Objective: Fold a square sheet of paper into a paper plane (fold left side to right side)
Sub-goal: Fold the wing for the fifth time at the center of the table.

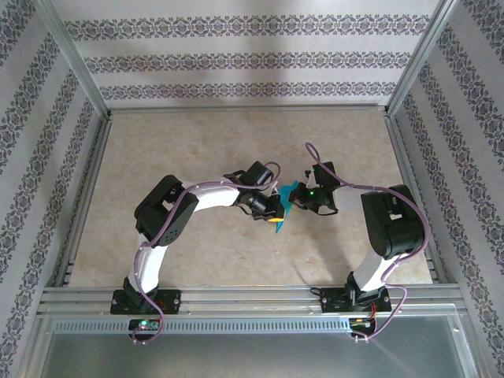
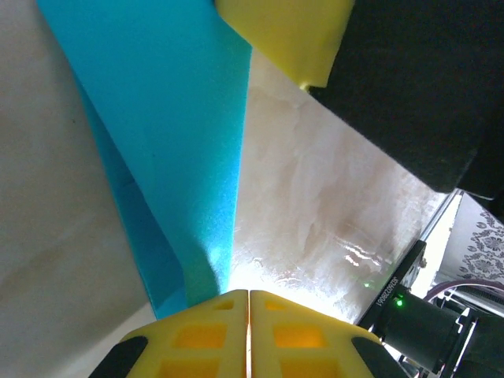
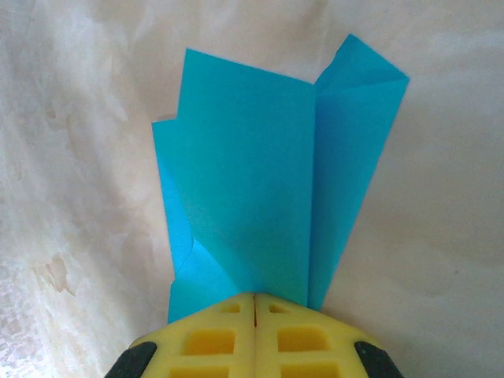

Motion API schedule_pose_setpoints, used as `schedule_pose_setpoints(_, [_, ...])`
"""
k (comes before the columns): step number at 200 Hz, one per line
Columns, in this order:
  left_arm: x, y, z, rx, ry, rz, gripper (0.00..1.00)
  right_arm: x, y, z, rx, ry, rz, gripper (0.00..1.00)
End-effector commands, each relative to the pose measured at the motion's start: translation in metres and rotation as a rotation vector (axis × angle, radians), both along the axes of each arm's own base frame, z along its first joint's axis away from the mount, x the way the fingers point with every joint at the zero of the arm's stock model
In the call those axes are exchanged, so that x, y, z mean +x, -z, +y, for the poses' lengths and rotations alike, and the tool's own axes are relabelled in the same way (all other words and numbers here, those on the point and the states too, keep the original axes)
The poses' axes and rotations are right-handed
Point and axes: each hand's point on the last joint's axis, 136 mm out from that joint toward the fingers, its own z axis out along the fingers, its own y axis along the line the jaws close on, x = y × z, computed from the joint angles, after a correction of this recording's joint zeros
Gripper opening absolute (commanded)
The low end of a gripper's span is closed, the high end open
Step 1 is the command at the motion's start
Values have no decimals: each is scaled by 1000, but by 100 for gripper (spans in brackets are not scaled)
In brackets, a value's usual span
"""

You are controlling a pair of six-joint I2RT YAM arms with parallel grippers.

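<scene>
Closest to the right wrist camera, the right gripper (image 3: 256, 301) is clenched on the sheet of paper (image 3: 252, 181). Its yellow fingers are pressed together and the teal paper fans out beyond them in several overlapping flaps. The part of the sheet at the pinch is hidden under the fingertips, so how many layers are caught cannot be made out. In the left wrist view the left gripper (image 2: 248, 298) is closed too, its fingers meeting along a thin seam. The sheet's narrow lower end slips behind the tip just beside that seam, and whether it is pinched there cannot be told. That view cuts the sheet off at the top edge, where one yellow finger of the right gripper lies against or in front of it, with that gripper's black body blurred beside it. From above, the two arm bases sit on the aluminium rails (image 1: 252, 298) at the near edge. The arms bow outward and the grippers meet near the middle of the worktop (image 1: 189, 142), covering most of the sheet, so only a teal sliver shows between them. The sheet is well apart from every worktop edge. Bare beige surface lies open on all sides, widest toward the far side, up to the frame posts and the patterned walls (image 1: 236, 63).
</scene>
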Motion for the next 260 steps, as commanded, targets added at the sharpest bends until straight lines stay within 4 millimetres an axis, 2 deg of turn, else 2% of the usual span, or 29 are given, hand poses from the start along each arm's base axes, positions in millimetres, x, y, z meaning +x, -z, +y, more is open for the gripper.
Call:
schedule_pose_setpoints(1, [-4,12,-2,27,16,6,10,-26,30,-8,-82,-11,112,0])
schedule_pose_setpoints(128, [-14,26,-8,29,20,32,9,-27,32,-7,-86,-16,121,0])
schedule_pose_setpoints(225, [-15,45,12,143,1,11,6,-22,22,-4,-81,-26,92,0])
schedule_pose_setpoints(241, [-17,48,14,160,3,12,6,-18,14,-1,-61,-35,72,0])
schedule_pose_setpoints(260, [-20,54,25,219,9,2,3,-5,-11,4,-17,-40,-2,0])
